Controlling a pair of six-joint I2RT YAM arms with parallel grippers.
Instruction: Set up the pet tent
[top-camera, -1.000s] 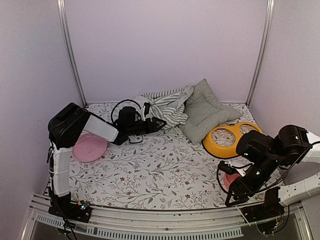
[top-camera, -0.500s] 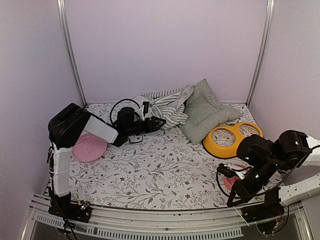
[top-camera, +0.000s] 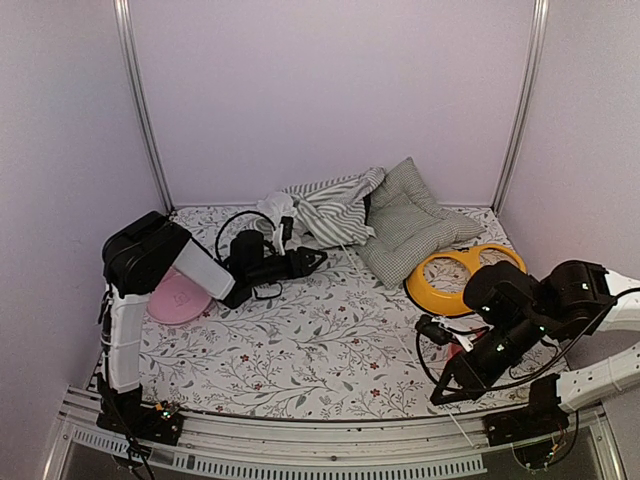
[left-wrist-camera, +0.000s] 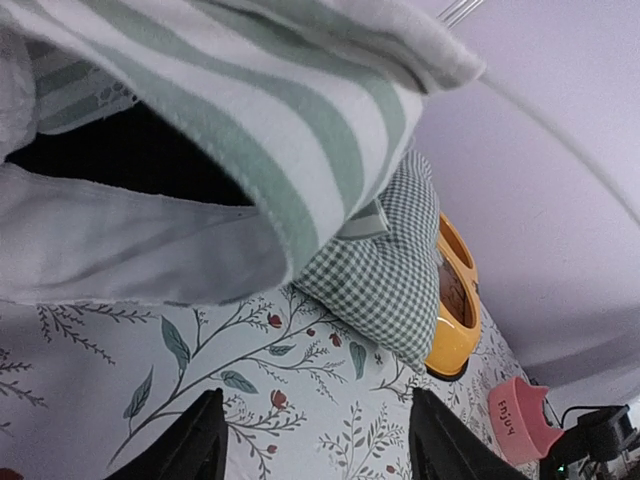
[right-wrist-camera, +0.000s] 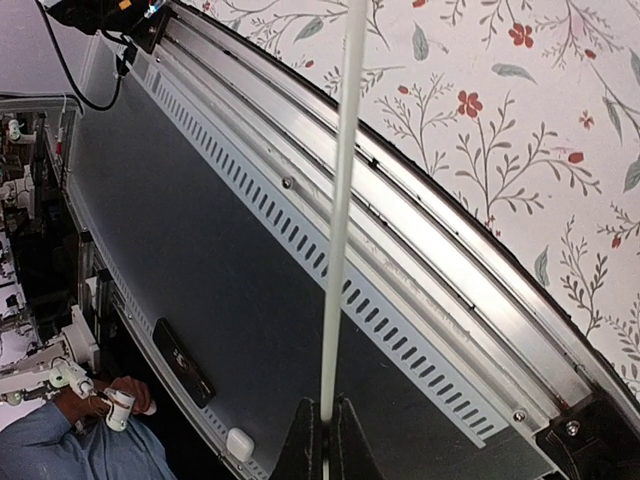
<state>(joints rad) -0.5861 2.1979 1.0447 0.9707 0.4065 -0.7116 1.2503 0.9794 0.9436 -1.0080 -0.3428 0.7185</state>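
Observation:
The pet tent (top-camera: 325, 208) lies collapsed at the back of the table as a heap of green-and-white striped fabric. My left gripper (top-camera: 316, 258) hovers just in front of it, open and empty. In the left wrist view the striped fabric (left-wrist-camera: 250, 110) hangs above the open fingers (left-wrist-camera: 195, 445), apart from them. My right gripper (top-camera: 438, 397) is well above the table at the front right edge. Its jaws are shut on a thin white pole (right-wrist-camera: 340, 200), which runs out over the table's front rail (right-wrist-camera: 450, 330).
A green gingham cushion (top-camera: 412, 225) leans beside the tent on the right. In front of the cushion sits a yellow two-hole bowl holder (top-camera: 460, 280). A pink dish (top-camera: 178, 298) lies at the left by my left arm, and a pink bowl (left-wrist-camera: 520, 420) stands near the right arm.
My right gripper closed on the thin white pole and swung left along the front edge. My left gripper drew back a little from the tent fabric, still open.

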